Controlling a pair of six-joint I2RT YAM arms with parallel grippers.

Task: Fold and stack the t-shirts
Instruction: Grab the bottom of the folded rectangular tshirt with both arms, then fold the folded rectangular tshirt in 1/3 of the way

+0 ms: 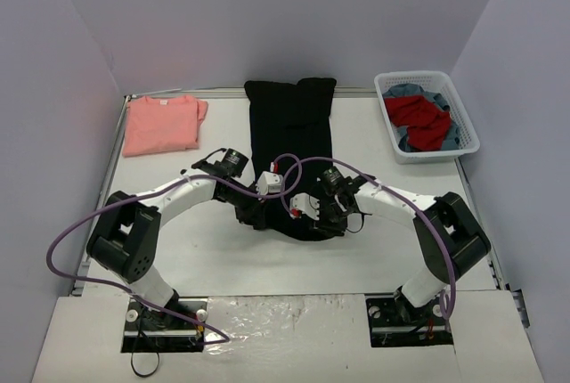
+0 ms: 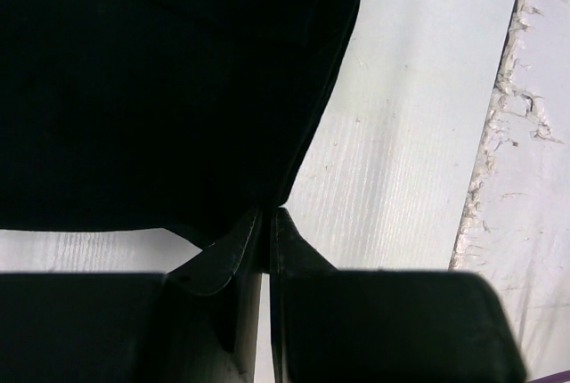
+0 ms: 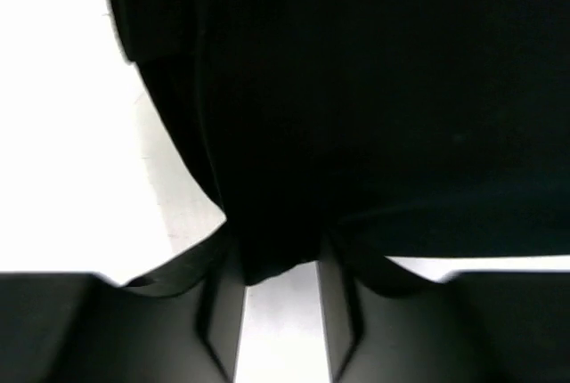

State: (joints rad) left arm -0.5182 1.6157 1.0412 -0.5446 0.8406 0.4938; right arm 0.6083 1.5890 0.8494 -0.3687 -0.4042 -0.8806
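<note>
The black t-shirt (image 1: pixel 289 125) lies as a long folded strip down the middle of the table, its near end bunched between the two arms. My left gripper (image 1: pixel 253 215) is shut on the near left corner of it; in the left wrist view the fingertips (image 2: pixel 267 214) pinch the edge of the black cloth (image 2: pixel 160 89). My right gripper (image 1: pixel 330 223) sits at the near right corner. Its jaws (image 3: pixel 276 254) stand apart with a lobe of black cloth (image 3: pixel 356 89) between them. The salmon-pink t-shirt (image 1: pixel 162 123) lies folded flat at the back left.
A white basket (image 1: pixel 426 153) at the back right holds red and blue clothes. Purple cables loop over both arms. The white table (image 1: pixel 374 249) ends at a rough pale strip along its near edge.
</note>
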